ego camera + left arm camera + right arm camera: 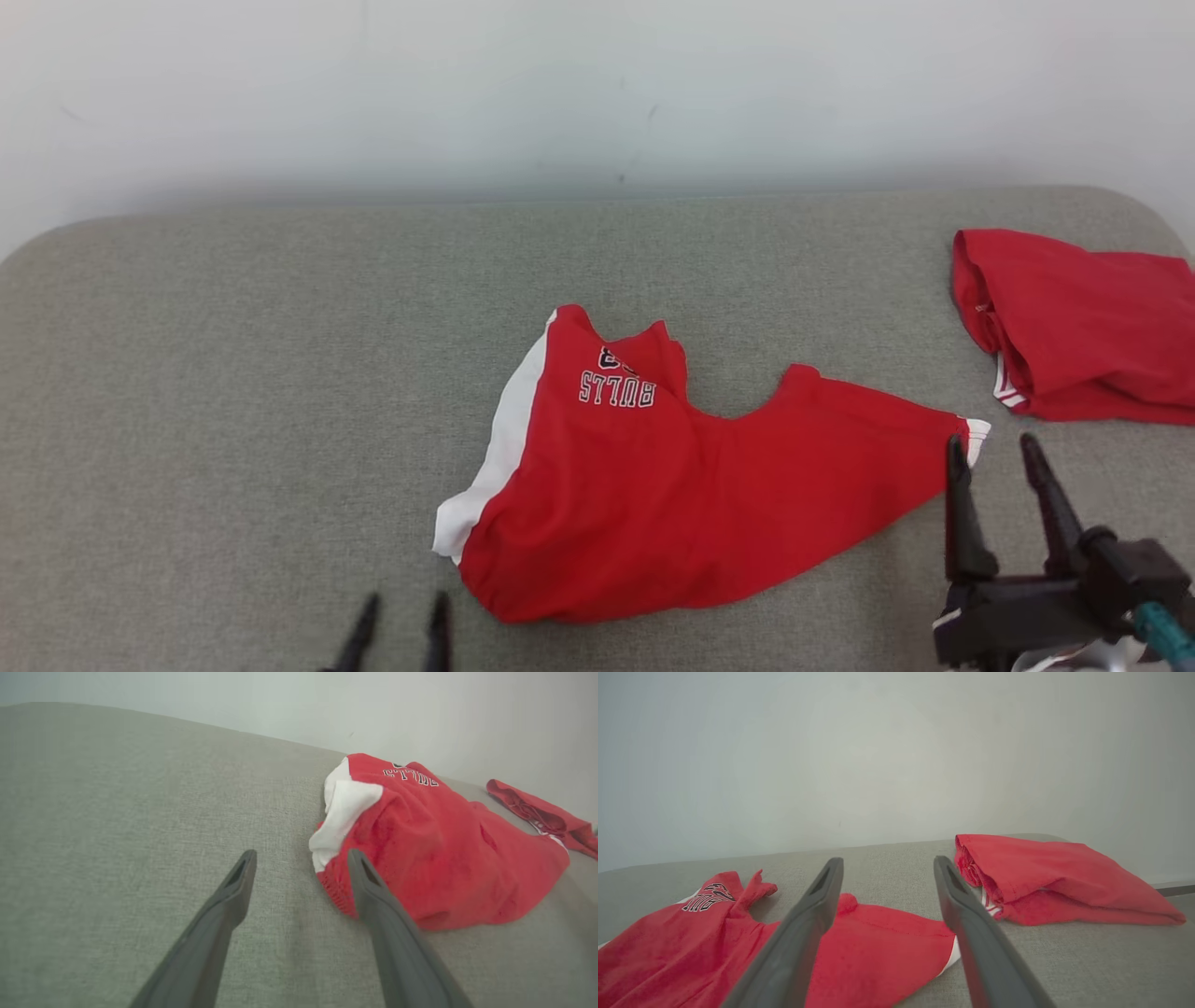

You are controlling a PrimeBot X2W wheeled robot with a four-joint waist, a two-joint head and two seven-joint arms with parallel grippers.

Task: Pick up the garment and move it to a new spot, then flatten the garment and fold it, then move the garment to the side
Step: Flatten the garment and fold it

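We judge the task to be in its early part: the red garment point(672, 485) lies near the middle of the grey table point(233, 373), free of both tools, so the move to a new spot may be done. Flattening, folding and setting it aside are all left. It is spread out but not flat, with wrinkles across the red cloth. The left wrist view shows its near-left end bunched up, with the white side panel turned over on itself. Its long axis runs across the table from our near left to our right, slanting a little away from us toward the right. The white-striped end points to our near left, and a narrow corner with a white trim points right. The "BULLS" lettering sits on the far lobe and reads upside down from our side. A dip cuts into the far edge between that lobe and the right-hand part. The right tool point(991, 446) stands open just beside the right corner, its fingers apart with nothing between them. The left tool point(405, 602) is open too, low at the near edge, close to the white end and not touching it. A second red garment point(1083, 322) lies folded at the far right, well apart.
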